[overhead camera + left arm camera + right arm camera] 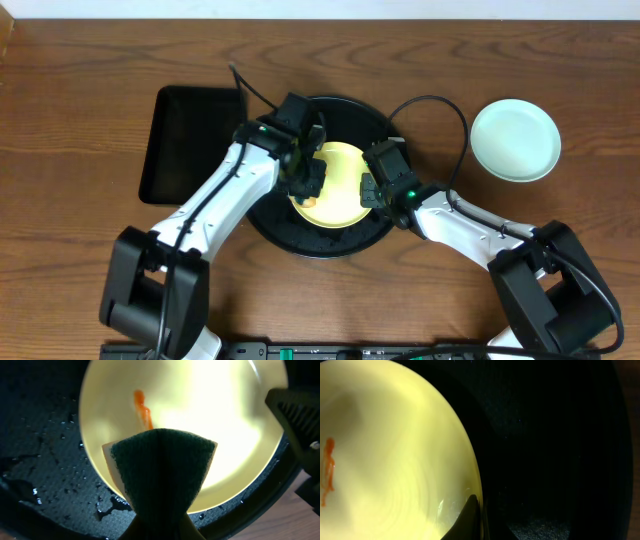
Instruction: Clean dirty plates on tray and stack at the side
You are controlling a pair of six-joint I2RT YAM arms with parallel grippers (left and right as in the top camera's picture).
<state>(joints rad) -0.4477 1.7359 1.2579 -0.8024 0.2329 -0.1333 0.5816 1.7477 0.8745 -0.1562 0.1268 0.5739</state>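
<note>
A pale yellow plate point(338, 185) lies on the round black tray point(270, 215). An orange smear point(143, 409) is on the plate; it also shows in the right wrist view point(327, 470). My left gripper point(308, 185) is shut on a green and yellow sponge point(162, 467), held over the plate's near edge just below the smear. My right gripper point(368, 190) is shut on the yellow plate's right rim point(470, 485), one finger on top of it. A mint-blue plate point(515, 140) rests on the tabletop at the right. I see no other mint-blue plate.
A smaller rectangular black tray point(195, 140) sits left of the round tray. Water drops point(107, 505) lie on the round tray's wet surface. The right gripper's finger point(295, 415) shows in the left wrist view at the plate's rim.
</note>
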